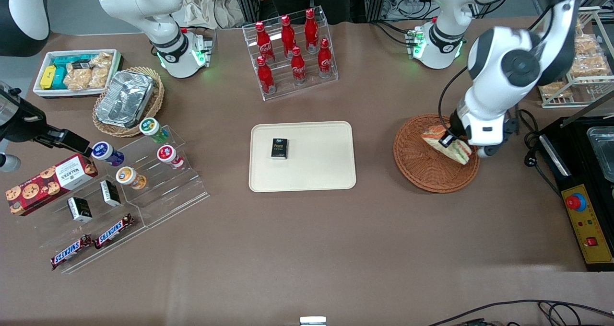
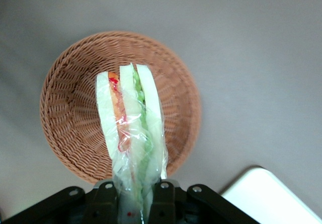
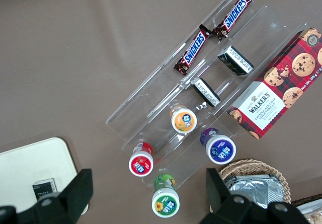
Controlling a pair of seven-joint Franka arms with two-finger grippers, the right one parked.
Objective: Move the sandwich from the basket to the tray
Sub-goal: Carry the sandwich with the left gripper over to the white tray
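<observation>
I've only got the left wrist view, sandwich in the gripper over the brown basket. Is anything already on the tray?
Observer: Yes. The front view shows a small black box lying on the tray, toward the parked arm's end of it.
Operator: Is the rest of the tray bare?
Observer: In the front view, yes; nothing else lies on it.
Operator: Where's the gripper relative to the basket?
Observer: The gripper, shut on the sandwich, hangs over the basket.
</observation>
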